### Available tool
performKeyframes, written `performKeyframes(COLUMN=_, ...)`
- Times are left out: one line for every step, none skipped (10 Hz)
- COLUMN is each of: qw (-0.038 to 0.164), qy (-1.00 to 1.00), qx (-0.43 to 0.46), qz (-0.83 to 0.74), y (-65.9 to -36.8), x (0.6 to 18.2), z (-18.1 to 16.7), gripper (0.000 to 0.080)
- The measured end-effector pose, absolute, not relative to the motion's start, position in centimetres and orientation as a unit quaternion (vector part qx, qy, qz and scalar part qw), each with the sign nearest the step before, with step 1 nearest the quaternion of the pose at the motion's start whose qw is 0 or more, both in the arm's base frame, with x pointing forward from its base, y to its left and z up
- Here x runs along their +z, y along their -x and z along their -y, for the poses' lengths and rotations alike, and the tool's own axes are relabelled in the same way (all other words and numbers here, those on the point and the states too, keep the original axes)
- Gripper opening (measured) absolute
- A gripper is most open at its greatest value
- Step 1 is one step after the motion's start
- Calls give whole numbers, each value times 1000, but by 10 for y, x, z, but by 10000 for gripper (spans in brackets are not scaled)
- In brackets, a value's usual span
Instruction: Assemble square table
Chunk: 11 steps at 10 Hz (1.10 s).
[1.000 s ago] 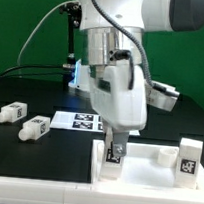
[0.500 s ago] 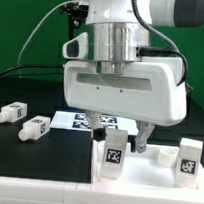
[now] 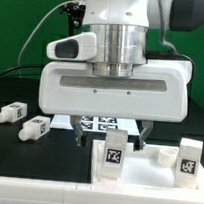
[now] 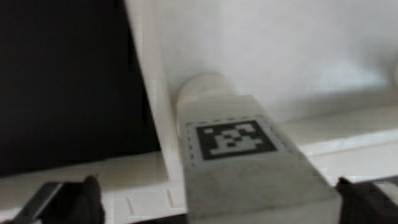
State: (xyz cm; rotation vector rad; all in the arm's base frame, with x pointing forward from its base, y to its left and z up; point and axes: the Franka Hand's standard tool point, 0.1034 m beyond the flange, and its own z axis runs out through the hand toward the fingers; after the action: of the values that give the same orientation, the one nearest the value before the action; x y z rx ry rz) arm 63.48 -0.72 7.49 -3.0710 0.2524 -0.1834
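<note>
Since a second ago the fingers have let go of the leg and spread wide. They now stand one on each side of it, not touching, with nothing held. That leg stands upright on the square tabletop slab, at the slab's corner toward the exterior view's left, its tag facing the camera. The slab lies on the black table, low on the exterior view's right. A second leg stands upright near its far right edge. Two loose legs lie on their sides on the table at the left — well apart from the slab. The marker board lies flat behind.
</note>
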Motion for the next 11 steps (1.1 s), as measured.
performKeyframes(qw=29, qy=993, qx=-59, qz=-98, y=-635, x=75, z=7, gripper=456)
performKeyframes(qw=31, qy=989, qx=-58, qz=-134, y=-635, x=75, z=7, gripper=283)
performKeyframes(qw=34, qy=982, qx=-56, qz=-178, y=-635, x=75, z=7, gripper=283)
performKeyframes(qw=36, qy=974, qx=-55, qz=-218, y=-635, x=74, z=7, gripper=285)
performKeyframes(qw=36, qy=959, qx=-53, qz=-274, y=-638, x=73, z=5, gripper=285)
performKeyframes(qw=36, qy=935, qx=-52, qz=-349, y=-638, x=74, z=5, gripper=285)
performKeyframes(qw=36, qy=904, qx=-50, qz=-423, y=-638, x=74, z=6, gripper=285)
performKeyframes(qw=41, qy=848, qx=-46, qz=-527, y=-636, x=74, z=6, gripper=285)
performKeyframes(qw=61, qy=782, qx=-38, qz=-619, y=-634, x=72, z=5, gripper=285)
performKeyframes(qw=87, qy=725, qx=-30, qz=-683, y=-632, x=71, z=6, gripper=285)
performKeyframes(qw=92, qy=716, qx=-29, qz=-692, y=-631, x=71, z=7, gripper=285)
